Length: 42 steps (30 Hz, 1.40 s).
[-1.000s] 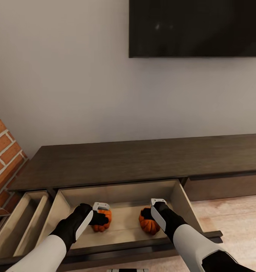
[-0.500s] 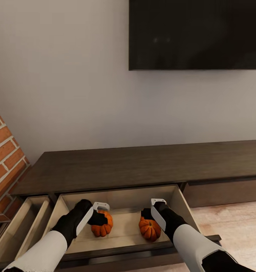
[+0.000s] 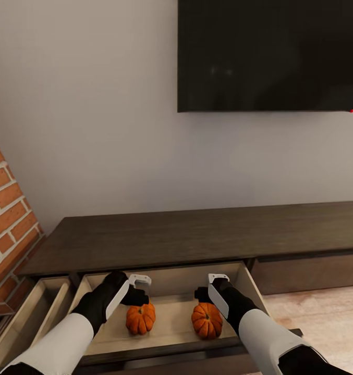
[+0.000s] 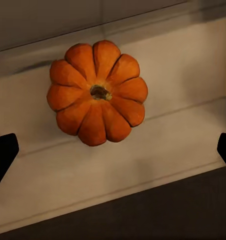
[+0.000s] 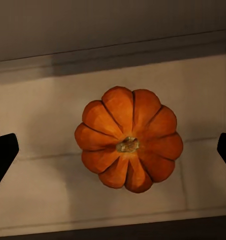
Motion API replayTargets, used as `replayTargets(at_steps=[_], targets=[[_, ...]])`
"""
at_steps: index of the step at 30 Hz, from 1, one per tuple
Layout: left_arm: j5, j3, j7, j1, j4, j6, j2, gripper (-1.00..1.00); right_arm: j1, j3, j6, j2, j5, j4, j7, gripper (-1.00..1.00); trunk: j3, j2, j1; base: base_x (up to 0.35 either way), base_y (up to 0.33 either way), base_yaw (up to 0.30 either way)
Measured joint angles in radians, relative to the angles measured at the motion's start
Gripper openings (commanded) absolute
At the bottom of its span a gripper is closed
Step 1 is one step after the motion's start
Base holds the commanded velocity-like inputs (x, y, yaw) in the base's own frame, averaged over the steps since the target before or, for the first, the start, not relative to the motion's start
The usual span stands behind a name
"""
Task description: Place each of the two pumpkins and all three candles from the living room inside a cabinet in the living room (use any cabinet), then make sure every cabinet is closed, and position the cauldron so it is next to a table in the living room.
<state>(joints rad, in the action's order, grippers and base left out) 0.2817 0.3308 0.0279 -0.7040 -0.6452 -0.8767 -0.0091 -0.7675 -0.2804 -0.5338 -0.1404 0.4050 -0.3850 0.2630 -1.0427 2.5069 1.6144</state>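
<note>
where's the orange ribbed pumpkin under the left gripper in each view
Head view: the orange ribbed pumpkin sits in the open pale-wood drawer, lower left of centre, below the left gripper.
Left wrist view: same pumpkin, seen from above, upper centre, on the drawer floor.
Right wrist view: that one is not in it; the pumpkin there is the other one.
Shared landmark: the pale drawer floor.

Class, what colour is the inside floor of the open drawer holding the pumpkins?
Pale light-wood beige; clearest in the right wrist view.

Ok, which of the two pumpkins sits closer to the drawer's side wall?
The pumpkin below the right hand; it lies nearer the drawer's right wall, while the other pumpkin has more bare floor beside it.
</note>
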Motion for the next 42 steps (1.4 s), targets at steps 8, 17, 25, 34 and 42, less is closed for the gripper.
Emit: replayTargets(at_steps=[8, 17, 25, 34, 42], targets=[[0.001, -0.002, 0.000, -0.002, -0.001, 0.001, 0.001, 1.00, 0.000, 0.000, 0.000, 0.000, 0.000, 0.000, 0.000, 1.00, 0.031, -0.002, -0.004, -0.115, 0.000, 0.000], [0.002, -0.002, -0.001, -0.003, -0.011, 0.002, 0.002, 1.00, 0.001, 0.000, 0.002, 0.000, 0.000, 0.000, 0.000, 1.00, 0.066, -0.004, -0.008, -0.008, 0.000, 0.000], [0.002, -0.003, -0.001, -0.003, -0.017, 0.002, 0.002, 1.00, 0.001, 0.000, 0.002, 0.000, 0.000, 0.000, 0.000, 1.00, 0.097, -0.006, -0.011, -0.044, 0.000, 0.000], [0.002, -0.003, 0.000, -0.002, -0.045, 0.002, 0.002, 1.00, 0.001, 0.000, 0.004, 0.000, 0.001, -0.002, 0.000, 1.00, 0.130, -0.027, -0.025, -0.062, 0.000, 0.000], [0.002, -0.003, -0.001, -0.001, -0.069, -0.001, 0.003, 1.00, 0.001, 0.000, 0.005, 0.000, 0.002, -0.020, -0.008, 1.00, 0.155, -0.083, -0.055, -0.167, 0.000, 0.000]])
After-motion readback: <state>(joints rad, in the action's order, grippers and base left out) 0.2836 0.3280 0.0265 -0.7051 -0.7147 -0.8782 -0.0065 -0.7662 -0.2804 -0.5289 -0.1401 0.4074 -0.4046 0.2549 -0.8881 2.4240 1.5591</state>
